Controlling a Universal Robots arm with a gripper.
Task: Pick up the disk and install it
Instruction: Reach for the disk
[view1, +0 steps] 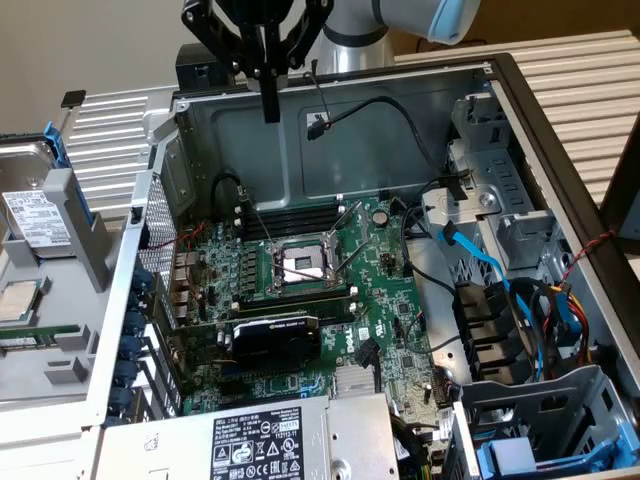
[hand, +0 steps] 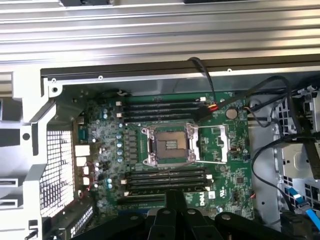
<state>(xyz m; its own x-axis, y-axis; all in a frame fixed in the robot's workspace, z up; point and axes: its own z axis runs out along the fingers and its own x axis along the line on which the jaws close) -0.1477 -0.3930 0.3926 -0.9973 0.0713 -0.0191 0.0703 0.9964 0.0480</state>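
The disk (view1: 36, 212), a silver drive with a white label and a bright blue carrier, stands on edge in a grey holder at the exterior view's left, outside the open computer case (view1: 330, 120). My gripper (view1: 270, 112) hangs high over the case's far wall, well to the right of the disk and apart from it. Its black fingers are pressed together with nothing between them. In the wrist view the gripper (hand: 175, 196) hovers shut over the green motherboard (hand: 170, 145), with the empty processor socket (hand: 170, 145) straight beneath.
A small square processor chip (view1: 18, 300) lies below the disk holder. The grey power supply (view1: 260, 440) sits at the case's near side. Metal drive cages (view1: 500, 200) with blue cables (view1: 490, 270) fill the exterior view's right, and a blue carrier (view1: 540, 458) sits in the bottom bay.
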